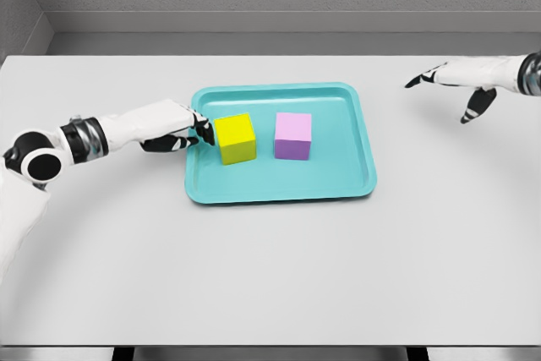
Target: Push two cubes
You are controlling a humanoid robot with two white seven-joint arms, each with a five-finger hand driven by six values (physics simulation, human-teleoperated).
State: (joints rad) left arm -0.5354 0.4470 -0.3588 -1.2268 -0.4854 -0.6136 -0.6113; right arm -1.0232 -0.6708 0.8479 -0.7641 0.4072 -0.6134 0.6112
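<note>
A yellow cube (235, 138) and a pink-purple cube (293, 135) stand side by side, a small gap apart, on a teal tray (347, 183). My left hand (199, 130) reaches over the tray's left rim, its black fingertips (205, 135) against the yellow cube's left face. The fingers are loosely curled and hold nothing. My right hand (446, 82) hovers at the upper right, well clear of the tray, with its fingers spread.
The tray lies in the middle of a grey table (270, 276). A grey wall runs along the table's far edge and left corner.
</note>
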